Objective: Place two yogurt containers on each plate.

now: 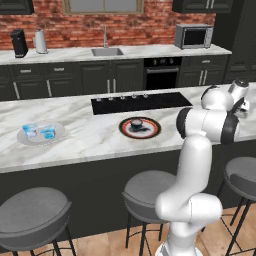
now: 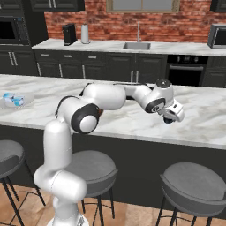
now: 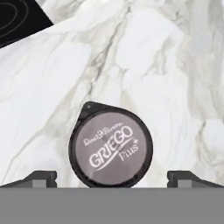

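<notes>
Looking straight down in the hand view, I see a dark yogurt container [image 3: 110, 148] with a grey "Griego Plus" lid standing on the marble counter. My gripper [image 3: 111, 180] is open above it, one fingertip [image 3: 41, 178] on either side and clear of the cup. From the right base camera, the gripper [image 2: 170, 117] hangs low over the counter's right part. The red-rimmed dark plate [image 1: 151, 133] holds another dark container [image 1: 136, 123]. At the far left, the pale plate [image 1: 56, 136] carries two light blue containers [image 1: 30, 130] [image 1: 48, 132].
A black cooktop [image 1: 142, 102] is set into the island behind the red-rimmed plate, and its corner [image 3: 17, 17] is close to the cup. Bar stools [image 1: 150, 192] stand along the island's near side. The sink and microwave are on the back counter.
</notes>
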{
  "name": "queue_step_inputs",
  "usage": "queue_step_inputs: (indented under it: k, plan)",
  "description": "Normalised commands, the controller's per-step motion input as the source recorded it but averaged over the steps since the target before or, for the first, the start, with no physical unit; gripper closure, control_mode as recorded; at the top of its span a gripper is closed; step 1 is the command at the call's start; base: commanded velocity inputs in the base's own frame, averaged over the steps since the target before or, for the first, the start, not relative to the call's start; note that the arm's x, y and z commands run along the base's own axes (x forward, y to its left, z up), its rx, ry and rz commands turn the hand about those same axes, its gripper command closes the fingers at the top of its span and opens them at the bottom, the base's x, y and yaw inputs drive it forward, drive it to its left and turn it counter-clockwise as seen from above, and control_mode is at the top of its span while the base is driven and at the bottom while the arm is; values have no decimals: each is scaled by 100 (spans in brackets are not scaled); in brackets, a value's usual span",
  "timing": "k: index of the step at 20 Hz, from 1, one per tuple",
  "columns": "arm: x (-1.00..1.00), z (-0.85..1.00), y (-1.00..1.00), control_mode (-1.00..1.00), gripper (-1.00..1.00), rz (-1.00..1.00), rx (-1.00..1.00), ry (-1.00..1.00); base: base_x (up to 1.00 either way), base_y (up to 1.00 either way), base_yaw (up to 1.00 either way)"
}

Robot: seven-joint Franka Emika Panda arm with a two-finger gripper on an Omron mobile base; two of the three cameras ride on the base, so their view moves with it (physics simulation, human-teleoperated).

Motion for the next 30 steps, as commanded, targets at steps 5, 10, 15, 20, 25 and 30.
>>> queue_step_inputs:
  k: [5,10,15,20,25,30]
  plan:
    - [12,-15,0,-100,-100,0,0,0,0,0,0]
    - [16,-8,0,-100,-100,0,0,0,0,0,0]
    - [12,-5,-3,-100,-100,0,0,0,0,0,0]
    - [5,-4,-4,-100,-100,0,0,0,0,0,0]
    - [0,-14,0,-100,-100,0,0,0,0,0,0]
    - [0,-10,0,-100,100,0,0,0,0,0,0]
